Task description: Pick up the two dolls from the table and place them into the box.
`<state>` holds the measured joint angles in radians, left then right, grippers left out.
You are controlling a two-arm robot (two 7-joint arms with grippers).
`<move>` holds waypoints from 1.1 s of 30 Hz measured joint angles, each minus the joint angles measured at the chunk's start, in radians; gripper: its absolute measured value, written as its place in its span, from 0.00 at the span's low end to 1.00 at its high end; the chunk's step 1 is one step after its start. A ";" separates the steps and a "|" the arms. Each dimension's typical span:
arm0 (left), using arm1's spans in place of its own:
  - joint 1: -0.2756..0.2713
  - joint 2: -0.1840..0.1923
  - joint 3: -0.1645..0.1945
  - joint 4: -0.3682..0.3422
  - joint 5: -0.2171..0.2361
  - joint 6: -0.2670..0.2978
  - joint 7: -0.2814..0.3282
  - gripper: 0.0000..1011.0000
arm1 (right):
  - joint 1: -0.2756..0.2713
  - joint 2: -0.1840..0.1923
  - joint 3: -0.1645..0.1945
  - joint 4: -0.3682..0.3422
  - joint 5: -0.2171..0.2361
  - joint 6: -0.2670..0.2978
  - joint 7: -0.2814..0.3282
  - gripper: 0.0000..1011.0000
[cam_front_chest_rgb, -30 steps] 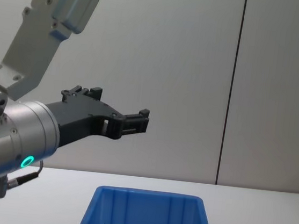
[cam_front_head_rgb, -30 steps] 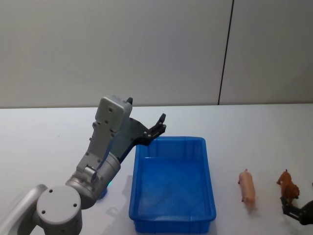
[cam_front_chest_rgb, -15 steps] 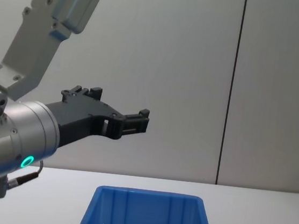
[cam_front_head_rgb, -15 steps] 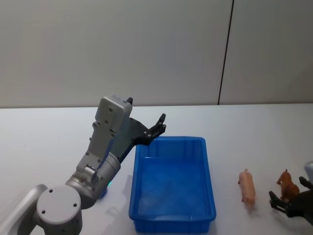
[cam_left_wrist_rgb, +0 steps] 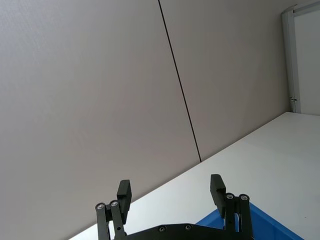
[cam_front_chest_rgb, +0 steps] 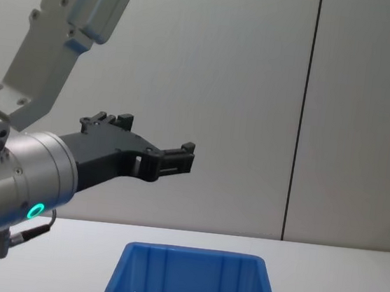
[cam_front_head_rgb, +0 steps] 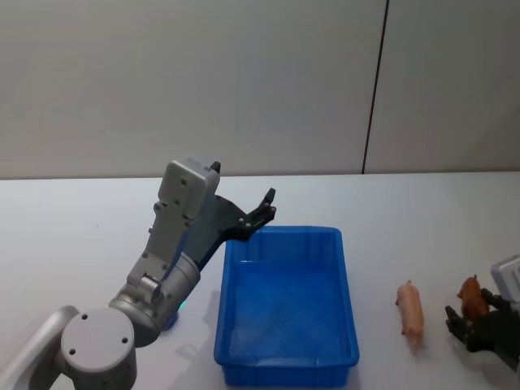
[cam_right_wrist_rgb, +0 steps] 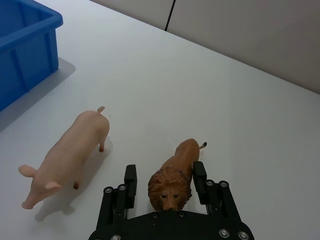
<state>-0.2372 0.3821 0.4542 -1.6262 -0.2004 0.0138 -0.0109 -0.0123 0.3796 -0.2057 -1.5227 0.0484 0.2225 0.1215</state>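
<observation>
The tan-brown lion doll [cam_right_wrist_rgb: 175,175] stands on the white table [cam_front_head_rgb: 81,236] between the fingers of my right gripper [cam_right_wrist_rgb: 165,184], which is open around it, one finger on each flank. This gripper [cam_front_head_rgb: 479,325] sits at the near right of the table, with the lion's [cam_front_head_rgb: 471,294] rump showing just beyond it. The pale pink pig doll [cam_front_head_rgb: 410,309] stands just left of the lion [cam_right_wrist_rgb: 70,155], apart from it. The blue box [cam_front_head_rgb: 350,301] is left of the pig and holds nothing I can see. My left gripper [cam_front_head_rgb: 268,205] hangs open in the air over the box's far left corner.
The box's rim [cam_front_chest_rgb: 197,253] shows low in the chest view, with my left gripper [cam_front_chest_rgb: 179,157] well above it. Bare table surrounds both dolls [cam_right_wrist_rgb: 225,100]. A grey wall stands behind the table.
My right gripper has come in from the near right corner and moved forward around the lion, so its fingers now stand on both sides of it. The left arm has not moved.
</observation>
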 joint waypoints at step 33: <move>0.000 0.000 0.000 0.000 0.000 0.000 0.000 0.99 | 0.018 -0.007 0.008 -0.040 0.001 -0.092 0.000 0.45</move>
<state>-0.2372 0.3821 0.4542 -1.6262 -0.2004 0.0139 -0.0109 0.0061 0.3729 -0.1978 -1.5625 0.0491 0.1307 0.1214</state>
